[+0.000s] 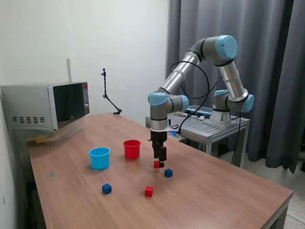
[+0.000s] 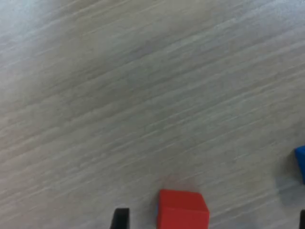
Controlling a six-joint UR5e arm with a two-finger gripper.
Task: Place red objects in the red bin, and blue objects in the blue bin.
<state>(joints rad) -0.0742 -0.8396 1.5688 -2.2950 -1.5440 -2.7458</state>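
My gripper hangs low over the table, just to the exterior view's right of the red bin and the blue bin. It is open. One red cube sits on the table at its fingertips. In the wrist view that red cube lies between the two widely spread tips of the gripper, closer to one dark fingertip. A blue cube rests just beside it. A second red cube and a second blue cube lie nearer the table's front.
A microwave stands at the table's far corner on the exterior view's left. A small black stand rises at the back edge. The arm's base sits on a metal cart behind the table. Grey curtains hang beyond.
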